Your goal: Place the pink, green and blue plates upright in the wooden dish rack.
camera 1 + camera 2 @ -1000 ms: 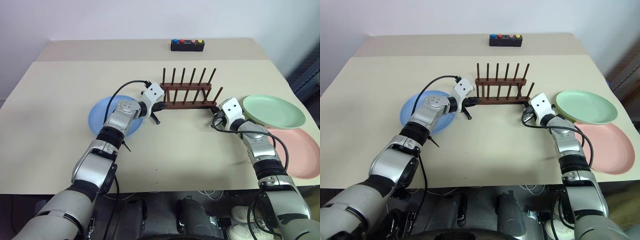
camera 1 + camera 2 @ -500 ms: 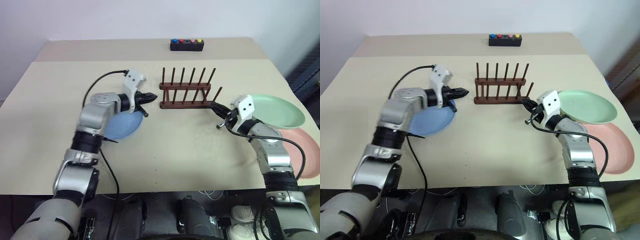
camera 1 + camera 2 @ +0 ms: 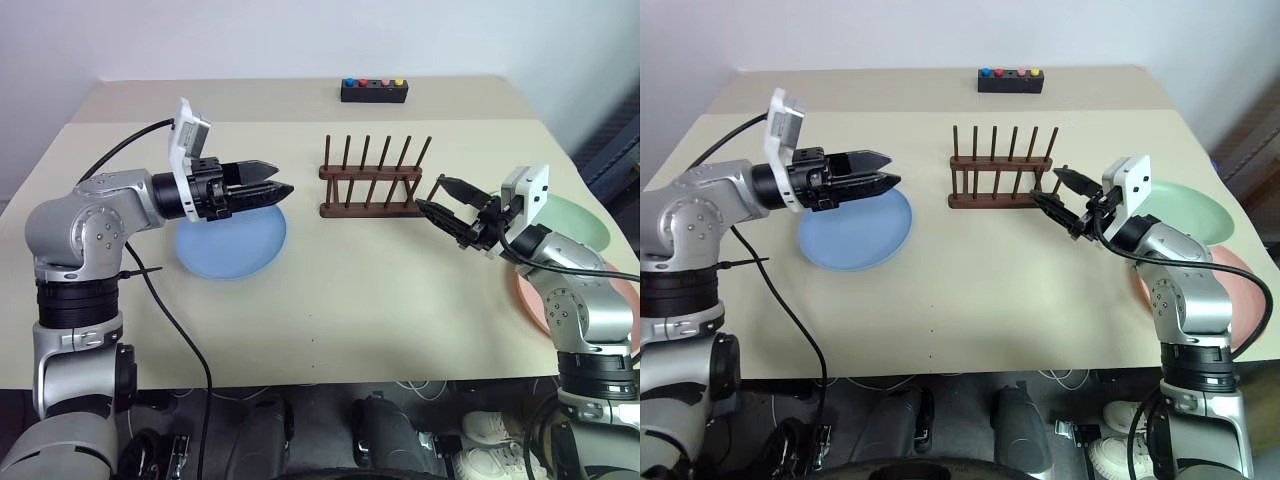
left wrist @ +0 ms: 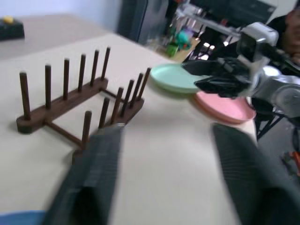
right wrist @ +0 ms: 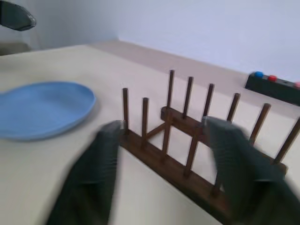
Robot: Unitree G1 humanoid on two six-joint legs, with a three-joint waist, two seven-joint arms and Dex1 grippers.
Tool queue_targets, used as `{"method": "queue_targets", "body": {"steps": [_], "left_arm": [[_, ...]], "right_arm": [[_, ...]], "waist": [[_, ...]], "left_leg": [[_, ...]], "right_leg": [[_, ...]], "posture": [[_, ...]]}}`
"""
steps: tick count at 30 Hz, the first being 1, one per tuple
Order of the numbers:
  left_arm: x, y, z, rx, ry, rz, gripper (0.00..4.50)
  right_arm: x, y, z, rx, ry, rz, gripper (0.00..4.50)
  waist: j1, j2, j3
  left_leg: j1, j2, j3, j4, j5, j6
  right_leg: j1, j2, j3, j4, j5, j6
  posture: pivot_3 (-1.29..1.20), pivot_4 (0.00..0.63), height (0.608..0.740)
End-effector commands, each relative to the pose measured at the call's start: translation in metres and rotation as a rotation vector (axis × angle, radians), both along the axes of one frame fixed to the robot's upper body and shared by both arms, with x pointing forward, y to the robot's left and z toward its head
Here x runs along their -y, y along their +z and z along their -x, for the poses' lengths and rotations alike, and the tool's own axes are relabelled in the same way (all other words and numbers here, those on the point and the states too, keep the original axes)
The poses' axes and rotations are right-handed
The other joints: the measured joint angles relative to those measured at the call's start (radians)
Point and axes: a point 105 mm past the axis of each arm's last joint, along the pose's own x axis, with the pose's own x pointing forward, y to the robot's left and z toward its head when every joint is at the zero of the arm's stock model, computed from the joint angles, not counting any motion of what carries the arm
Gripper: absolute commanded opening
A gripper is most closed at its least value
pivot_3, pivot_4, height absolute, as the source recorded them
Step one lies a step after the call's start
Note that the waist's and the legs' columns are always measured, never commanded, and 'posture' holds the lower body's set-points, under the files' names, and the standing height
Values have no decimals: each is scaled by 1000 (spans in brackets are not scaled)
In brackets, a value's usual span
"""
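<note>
Both hands, left hand (image 3: 270,190) and right hand (image 3: 440,205), were spread wide and empty. The left wrist view caught the green plate (image 4: 176,77) touching the pink plate (image 4: 225,107); the right wrist view showed the blue plate (image 5: 42,108) beside the bare wooden dish rack (image 5: 187,140).

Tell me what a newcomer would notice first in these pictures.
Two robot arms held up over a beige table, the left gripper and the right gripper both open and aimed at each other from either side of an empty wooden dish rack. Next, the plates lying flat: a blue plate under the left gripper, and a green plate and a pink plate at the table's right edge.
</note>
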Motion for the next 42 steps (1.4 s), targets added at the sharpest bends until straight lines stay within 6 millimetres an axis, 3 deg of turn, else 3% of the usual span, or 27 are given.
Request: {"method": "queue_targets", "body": {"steps": [1,4,6,11,15,17,20,24,33,39,42], "left_arm": [[-11,0,-7,48,31,5,4500],[-16,4,-13,106,56,10,4500],[-12,5,-11,122,25,11,4500],[-3,12,-1,298,-51,-28,4500],[-1,20,6,337,-93,26,4500],[3,19,11,335,-129,47,4500],[11,13,11,343,-149,60,4500],[18,-3,13,264,-196,37,4500],[18,-8,12,248,-220,8,4500],[17,-6,13,246,-233,14,4500],[15,-6,13,254,-229,11,4500]], "right_arm": [[26,23,-8,87,-150,19,4465],[48,36,-15,135,-261,4,4465],[51,34,-12,115,-255,30,4465],[58,36,12,88,-196,122,4465],[70,17,35,-71,-155,208,4465],[81,-7,48,-192,-171,291,4465],[97,-23,62,-341,-226,259,4465],[119,-55,78,-486,-336,360,4465],[125,-76,93,-602,-443,337,4465],[129,-62,89,-607,-486,301,4465],[130,-70,98,-710,-478,345,4465]], "waist": [[2,0,0],[2,0,0],[3,0,0],[4,0,1],[5,0,1],[5,0,1],[5,0,1],[2,0,1],[4,0,1],[5,0,1],[4,0,1]], "left_leg": [[0,0,0,0,0,0],[0,-1,1,1,0,0],[-1,0,1,0,0,0],[-1,0,1,0,0,0],[-1,0,2,0,0,0],[-1,0,2,0,0,1],[0,0,2,0,-1,1],[0,0,3,1,-1,1],[0,1,3,1,-1,1],[0,1,3,1,-1,1],[0,1,3,1,-1,1]], "right_leg": [[0,0,0,0,0,0],[0,0,0,0,0,0],[0,0,0,0,0,0],[-1,0,1,-1,0,0],[0,-1,1,-1,0,0],[0,0,1,-1,0,0],[1,0,1,-1,0,0],[0,0,3,-1,0,0],[0,1,3,-2,0,0],[0,1,3,-2,0,0],[0,1,3,-2,0,0]], "posture": [[0,150,740],[0,150,740],[0,150,740],[0,150,740],[0,150,740],[0,150,740],[0,150,740],[0,150,740],[0,150,740],[0,150,740],[0,150,740]]}}
